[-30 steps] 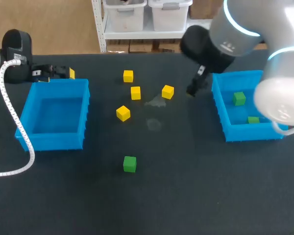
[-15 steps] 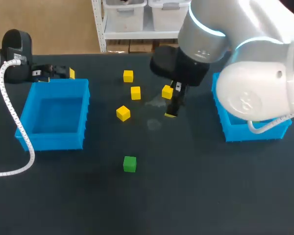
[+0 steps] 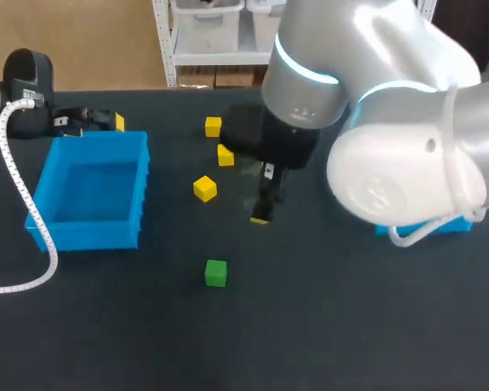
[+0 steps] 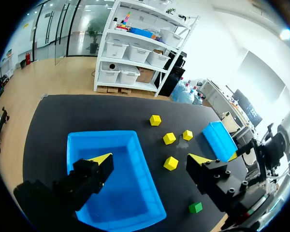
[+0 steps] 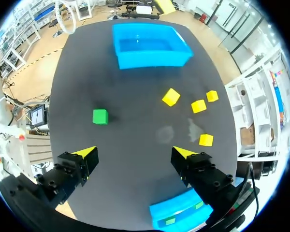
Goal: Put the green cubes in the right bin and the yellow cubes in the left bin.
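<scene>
The right gripper (image 5: 134, 153) is seen open and empty over the middle of the bench (image 3: 350, 326). A single green cube (image 3: 216, 273) is found on the bench nearer the front edge, apart from that gripper. Four yellow cubes (image 5: 198, 106) are scattered toward the back edge. The left gripper (image 4: 150, 159) is seen open and empty at the back left corner, just behind the left bin (image 3: 90, 232). Two green cubes (image 5: 170, 221) are seen inside the right bin (image 5: 181, 212) by the right edge.
</scene>
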Controlling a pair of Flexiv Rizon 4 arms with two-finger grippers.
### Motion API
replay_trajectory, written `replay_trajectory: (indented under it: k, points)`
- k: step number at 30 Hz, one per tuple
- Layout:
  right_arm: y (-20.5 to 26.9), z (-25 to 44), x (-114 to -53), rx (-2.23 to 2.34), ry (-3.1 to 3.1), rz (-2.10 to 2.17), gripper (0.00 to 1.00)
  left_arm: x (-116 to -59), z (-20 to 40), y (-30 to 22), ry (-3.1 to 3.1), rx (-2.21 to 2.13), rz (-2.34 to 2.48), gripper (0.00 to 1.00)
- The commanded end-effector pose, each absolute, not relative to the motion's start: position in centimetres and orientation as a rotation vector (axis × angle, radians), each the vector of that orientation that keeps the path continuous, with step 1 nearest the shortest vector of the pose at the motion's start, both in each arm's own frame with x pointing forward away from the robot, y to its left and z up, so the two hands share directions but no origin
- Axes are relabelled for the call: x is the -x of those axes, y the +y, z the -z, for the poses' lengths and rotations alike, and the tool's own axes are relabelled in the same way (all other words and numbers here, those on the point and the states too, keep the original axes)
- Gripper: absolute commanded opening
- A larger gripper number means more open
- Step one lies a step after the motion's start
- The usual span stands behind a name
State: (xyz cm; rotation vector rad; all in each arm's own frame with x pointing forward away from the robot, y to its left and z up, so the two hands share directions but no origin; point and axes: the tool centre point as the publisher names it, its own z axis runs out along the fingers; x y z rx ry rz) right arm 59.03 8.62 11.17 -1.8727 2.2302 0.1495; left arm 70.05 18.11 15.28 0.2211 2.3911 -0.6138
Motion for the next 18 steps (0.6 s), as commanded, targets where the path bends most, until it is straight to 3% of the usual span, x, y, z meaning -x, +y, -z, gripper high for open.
replay_trajectory:
  k: [1, 18]
  points:
    - [9.4, -10.3, -57.7, 1.857, 2.221, -0.12, 1.0, -70.0, -15.1, 18.4, 2.382, -0.227, 0.627, 1.0]
    - [13.2, -6.0, -54.9, 1.886, 2.216, -0.114, 1.0, -70.0, -15.1, 18.4, 2.382, -0.227, 0.627, 1.0]
